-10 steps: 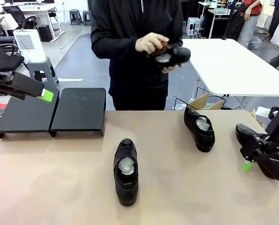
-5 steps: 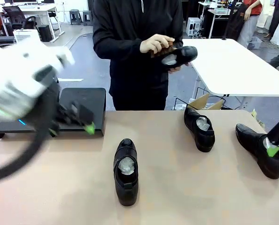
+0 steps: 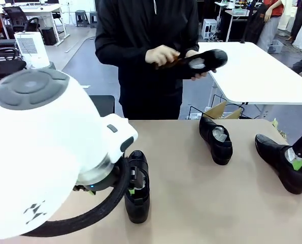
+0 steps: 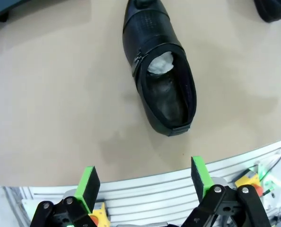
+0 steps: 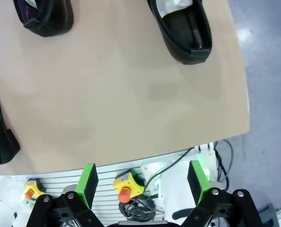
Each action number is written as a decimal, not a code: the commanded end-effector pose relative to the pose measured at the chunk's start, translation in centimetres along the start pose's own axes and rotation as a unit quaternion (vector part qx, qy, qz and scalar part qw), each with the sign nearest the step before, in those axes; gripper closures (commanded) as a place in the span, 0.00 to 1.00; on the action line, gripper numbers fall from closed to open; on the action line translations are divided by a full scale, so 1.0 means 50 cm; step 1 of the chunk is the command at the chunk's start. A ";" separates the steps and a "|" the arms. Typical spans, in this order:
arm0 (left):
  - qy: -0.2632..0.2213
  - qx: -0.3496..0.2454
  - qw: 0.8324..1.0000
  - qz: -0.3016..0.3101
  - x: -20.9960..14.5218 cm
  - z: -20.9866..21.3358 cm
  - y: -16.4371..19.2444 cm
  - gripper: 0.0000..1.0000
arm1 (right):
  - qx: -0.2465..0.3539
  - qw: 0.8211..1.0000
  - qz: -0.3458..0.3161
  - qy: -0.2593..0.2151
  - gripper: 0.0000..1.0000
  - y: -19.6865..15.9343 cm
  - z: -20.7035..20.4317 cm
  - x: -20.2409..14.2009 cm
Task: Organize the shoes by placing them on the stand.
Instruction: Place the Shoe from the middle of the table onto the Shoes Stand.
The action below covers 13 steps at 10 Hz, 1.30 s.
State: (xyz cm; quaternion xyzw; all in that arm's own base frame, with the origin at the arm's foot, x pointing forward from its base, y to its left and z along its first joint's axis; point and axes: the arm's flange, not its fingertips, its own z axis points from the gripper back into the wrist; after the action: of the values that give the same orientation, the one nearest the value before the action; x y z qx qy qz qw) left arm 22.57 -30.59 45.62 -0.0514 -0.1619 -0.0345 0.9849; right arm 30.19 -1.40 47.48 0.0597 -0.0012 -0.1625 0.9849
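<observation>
Black shoe (image 3: 138, 195) is lying by the worktop's (image 3: 201, 203) front edge, seen frontally. From the left wrist, the left pincer (image 4: 142, 177) is gaping wide and empty near its heel; it should probably be straddling both sides before closing. From the right wrist, the right pincer (image 5: 141, 182) is hanging open, empty.

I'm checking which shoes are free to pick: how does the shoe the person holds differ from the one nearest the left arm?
The held shoe is up off the table, gripped by the person, lying crosswise; the near shoe stands on the table, toe toward the person. The person's fingers cover part of the held shoe; the near shoe is untouched, the robot's open left hand short of its heel. Both are glossy black, pale inside.
</observation>
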 end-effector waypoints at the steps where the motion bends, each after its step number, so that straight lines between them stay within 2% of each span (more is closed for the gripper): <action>1: -0.008 0.003 1.000 0.011 -0.005 0.033 0.026 0.00 | 0.000 1.000 0.004 -0.003 0.00 0.004 0.003 -0.002; 2: 0.000 0.000 1.000 0.000 0.000 0.000 0.000 0.00 | 0.000 1.000 0.004 -0.003 0.00 0.004 0.003 -0.002; 6: 0.031 -0.014 0.997 -0.076 0.059 -0.034 -0.128 0.00 | 0.000 1.000 0.004 -0.003 0.00 0.004 0.003 -0.002; 10: 0.074 -0.026 0.995 -0.055 0.082 -0.122 -0.176 0.00 | 0.000 1.000 0.004 -0.003 0.00 0.004 0.003 -0.002; 13: 0.069 -0.047 0.996 -0.026 0.095 -0.167 -0.168 0.00 | 0.000 1.000 0.004 -0.003 0.00 0.004 0.003 -0.002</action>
State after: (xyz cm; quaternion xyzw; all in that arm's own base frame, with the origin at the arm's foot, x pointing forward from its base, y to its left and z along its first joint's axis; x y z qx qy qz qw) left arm 28.83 -39.75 40.25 -0.0882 -0.0768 -0.0912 0.9889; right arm 30.18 -1.36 47.52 0.0596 -0.0019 -0.1620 0.9850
